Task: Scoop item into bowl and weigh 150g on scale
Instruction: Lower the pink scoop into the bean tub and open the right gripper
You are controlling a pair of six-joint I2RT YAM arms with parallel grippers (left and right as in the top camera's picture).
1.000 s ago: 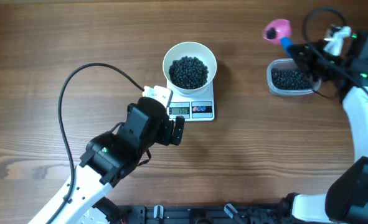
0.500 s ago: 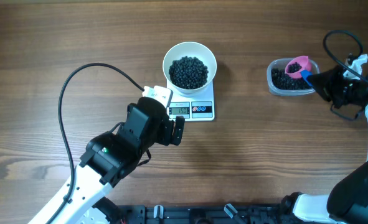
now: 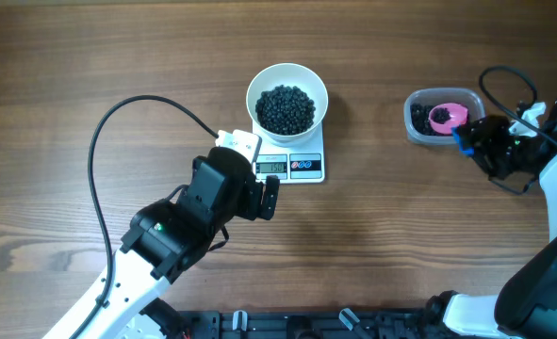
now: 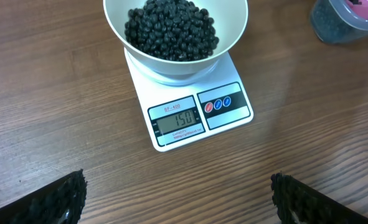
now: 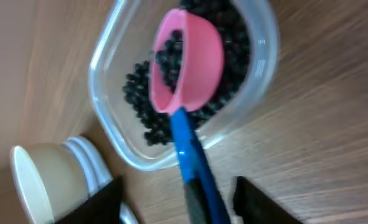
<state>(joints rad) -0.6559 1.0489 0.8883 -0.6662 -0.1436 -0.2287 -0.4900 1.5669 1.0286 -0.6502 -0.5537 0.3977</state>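
glossy black beads (image 4: 171, 28) heap in a smooth round white bowl (image 4: 232, 34) on the flat white scale (image 4: 140, 78), just ahead of the wide-open, empty left jaws. right jaws stand parted either side of the pink plastic scoop's (image 5: 196, 59) blue handle; scoop lies in the clear tub (image 5: 118, 134) ahead.

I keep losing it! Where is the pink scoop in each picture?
Overhead: pink scoop lies in the clear tub, far right.
Left wrist: a pink sliver at the top right corner, in the tub.
Right wrist: upper middle, in the tub, blue handle pointing down.
Shared landmark: the clear tub.
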